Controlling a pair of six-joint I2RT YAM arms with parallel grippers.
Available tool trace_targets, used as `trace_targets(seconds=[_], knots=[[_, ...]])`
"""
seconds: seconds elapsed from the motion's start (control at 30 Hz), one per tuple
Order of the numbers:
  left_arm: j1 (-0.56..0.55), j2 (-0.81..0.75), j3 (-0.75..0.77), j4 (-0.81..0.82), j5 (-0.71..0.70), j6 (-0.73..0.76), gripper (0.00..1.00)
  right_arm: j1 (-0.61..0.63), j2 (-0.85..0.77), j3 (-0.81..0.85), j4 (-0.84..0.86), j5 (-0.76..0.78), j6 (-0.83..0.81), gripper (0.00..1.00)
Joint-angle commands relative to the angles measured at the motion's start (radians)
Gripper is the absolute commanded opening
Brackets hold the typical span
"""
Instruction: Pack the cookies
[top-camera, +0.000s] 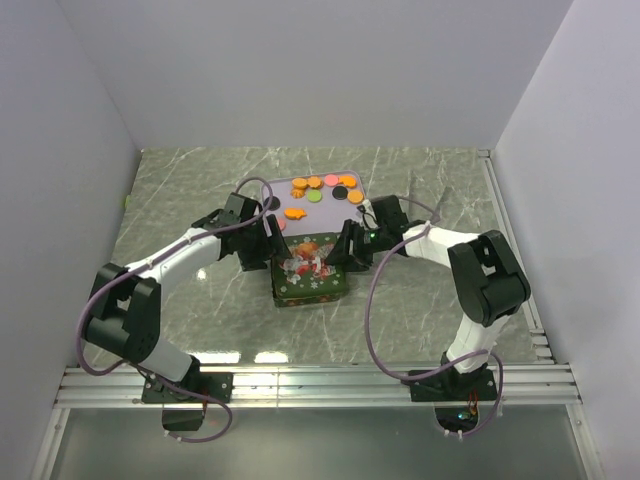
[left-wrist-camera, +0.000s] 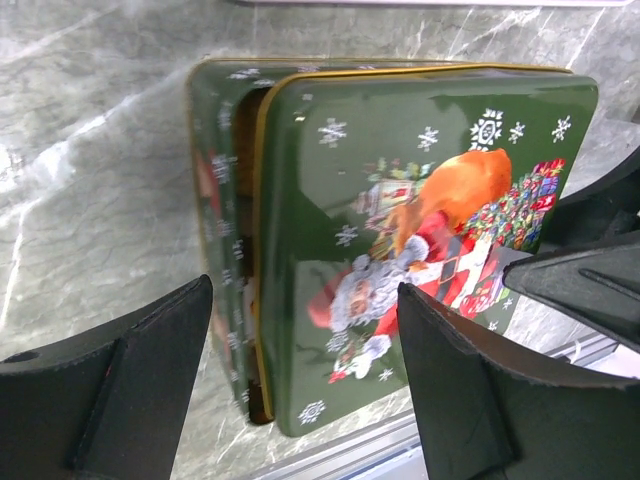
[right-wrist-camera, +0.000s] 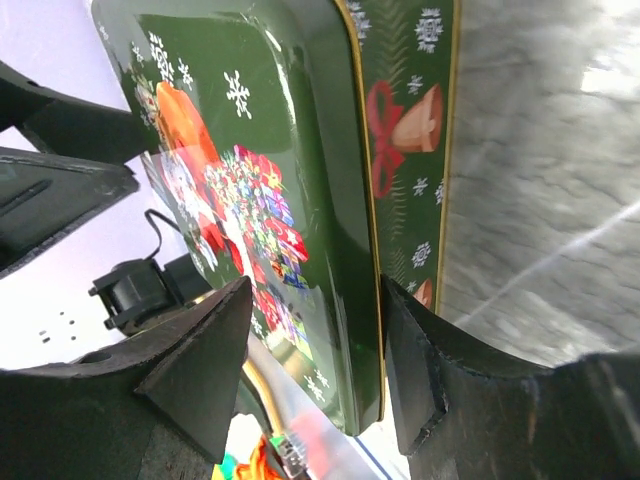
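The cookies (top-camera: 322, 186), orange rounds with black, pink and green discs, lie on a lavender tray (top-camera: 275, 190) at the back. In front stands a green Christmas tin (top-camera: 300, 293) (left-wrist-camera: 220, 200) (right-wrist-camera: 410, 150). Its Santa lid (top-camera: 310, 262) (left-wrist-camera: 400, 200) (right-wrist-camera: 250, 150) rests on top, shifted off the base and not flush. My left gripper (top-camera: 272, 245) (left-wrist-camera: 305, 300) is open astride the tin's left end, with gaps on both sides. My right gripper (top-camera: 345, 250) (right-wrist-camera: 315, 300) is open with the lid's right rim between its fingers. The lid hides the tin's inside.
The marble-patterned table (top-camera: 180, 200) is walled in white at the back and sides. A metal rail (top-camera: 300, 380) runs along the near edge by the arm bases. Cables loop from both arms.
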Motion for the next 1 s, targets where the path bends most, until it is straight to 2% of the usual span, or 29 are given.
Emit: trace_targets(seconds=[0.0,0.33,0.37,0.47,0.5,0.97], knots=[[0.002,0.015,-0.013,0.054,0.030,0.013,0.80,0.032,0.006,0.068,-0.073,0.046,-0.034,0.61],[0.002,0.019,-0.079,0.111,0.032,-0.005,0.80,0.103,0.056,0.129,-0.164,0.083,-0.048,0.64],[0.001,0.018,-0.085,0.117,0.038,-0.008,0.80,0.107,0.062,0.131,-0.166,0.085,-0.048,0.76],[0.002,0.010,-0.102,0.140,0.065,-0.013,0.80,0.121,0.082,0.142,-0.173,0.091,-0.037,0.77],[0.002,0.006,-0.111,0.147,0.073,-0.012,0.80,0.121,0.092,0.145,-0.176,0.093,-0.034,0.93],[0.001,-0.013,-0.105,0.172,0.133,-0.001,0.81,0.140,0.138,0.318,-0.366,0.209,-0.053,0.97]])
